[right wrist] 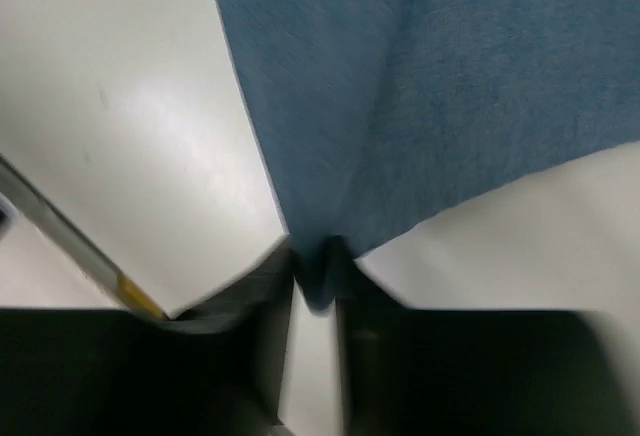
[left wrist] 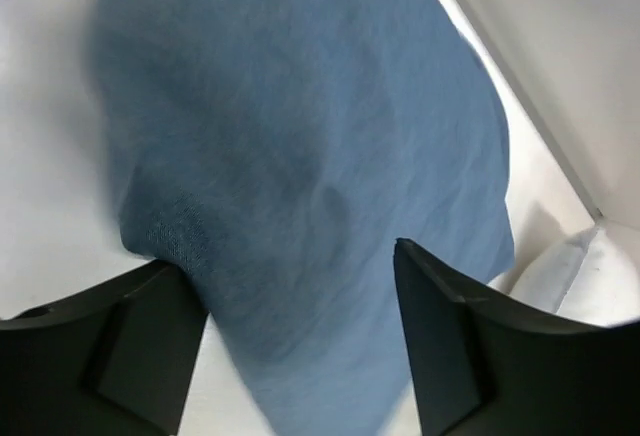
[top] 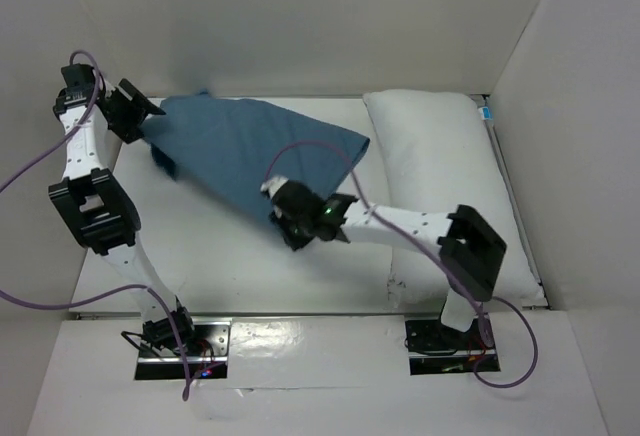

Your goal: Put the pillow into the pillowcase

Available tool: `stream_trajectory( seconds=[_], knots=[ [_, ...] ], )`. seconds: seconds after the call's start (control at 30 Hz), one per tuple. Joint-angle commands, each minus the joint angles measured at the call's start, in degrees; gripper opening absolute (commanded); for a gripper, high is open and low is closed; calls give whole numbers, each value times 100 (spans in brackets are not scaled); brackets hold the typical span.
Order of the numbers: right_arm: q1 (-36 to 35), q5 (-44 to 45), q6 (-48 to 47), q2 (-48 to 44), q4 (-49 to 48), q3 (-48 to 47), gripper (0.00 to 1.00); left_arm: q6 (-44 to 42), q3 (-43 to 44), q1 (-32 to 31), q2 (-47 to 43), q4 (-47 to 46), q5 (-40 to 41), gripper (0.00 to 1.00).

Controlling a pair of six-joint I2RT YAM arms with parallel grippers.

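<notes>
White bench point(top: 220, 266) boxed in by plain white walls point(top: 300, 16).

Across the left and middle of that bench, pillowcase point(top: 250, 146): blue, wrinkled, drawn out into a rough wedge, with the narrow end at the far left and the wide end toward the middle. From the left wrist, seen as a broad blue sheet point(left wrist: 300, 106) filling most of the view. From the right wrist, seen as a fold point(right wrist: 450, 86) tapering down to a point.

On the right side, pillow point(top: 440, 186): white, plump, lying lengthwise along the right wall and wholly outside the pillowcase. Just beside the cloth's far right corner; cannot tell whether touching. One white corner point(left wrist: 580, 276) also visible at the right edge of the left wrist view.

Left claw point(top: 140, 116) point(left wrist: 285, 256) at the far left end of the cloth, fingers wide apart, gripping nothing. Blue fabric spread between and beyond them. Cannot tell whether one finger point(left wrist: 130, 346) brushes the cloth's edge.

Right claw point(top: 283, 218) point(right wrist: 315, 266) at the near end, fingers nearly together, clamped on a small pinch of the pillowcase.
</notes>
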State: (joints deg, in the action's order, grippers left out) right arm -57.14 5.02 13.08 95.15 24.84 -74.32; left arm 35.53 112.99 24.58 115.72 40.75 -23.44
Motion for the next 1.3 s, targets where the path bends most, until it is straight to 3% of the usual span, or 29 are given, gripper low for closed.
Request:
stream_trajectory(
  seconds=[0.0,0.03,0.07,0.17,0.23,0.43,0.5,0.63,0.73,0.8,0.9,0.93,0.97,1.03,1.07,1.17,1.27],
  knots=[
    [-587,-282,458,239,248,85,35,-502,13,-102,-489,363,358,84],
    [-587,-282,458,327,354,85,45,-555,13,-198,-489,415,410,87],
    [-587,-108,458,389,459,-72,67,-608,13,-269,-489,416,480,88],
    [-412,324,406,277,750,-249,78,-748,-40,-540,-489,539,682,88],
    [-17,377,406,136,873,-328,78,-933,-101,-699,-594,600,893,88],
    [1291,1,941,-146,1260,-390,70,-1057,-295,-1631,-954,776,3483,88],
    [1495,-53,1090,-268,1313,-390,65,-970,-417,-1937,-1008,776,4529,82],
    [1882,-106,1284,-523,1252,-337,64,-907,-418,-2325,-1140,838,5384,73],
    [2049,-106,1285,-664,1251,-337,64,-715,-244,-2431,-1140,1048,5877,73],
    [2102,148,1285,-717,1425,-477,67,-696,-181,-2484,-1078,1128,5825,74],
    [2339,377,1285,-823,1532,-557,71,-1390,-294,-2721,-1227,769,4134,74],
    [2409,377,1285,-823,1533,-609,73,-1391,-295,-2826,-1149,768,3145,74],
    [2506,377,1337,-884,1533,-610,73,-1391,-399,-3218,-1096,863,2822,73],
    [2769,429,1407,-954,1585,-610,74,-1487,-584,-3826,-1043,960,2495,69],
    [2857,430,1460,-1033,1585,-610,74,-1487,-890,-4455,-973,961,2424,68],
    [3235,483,1531,-1287,1647,-557,74,-1435,-1601,-5424,-973,480,2275,62],
    [3657,483,1583,-1508,1647,-504,74,-1303,-1929,-5727,-911,153,1715,54]
  ],
)
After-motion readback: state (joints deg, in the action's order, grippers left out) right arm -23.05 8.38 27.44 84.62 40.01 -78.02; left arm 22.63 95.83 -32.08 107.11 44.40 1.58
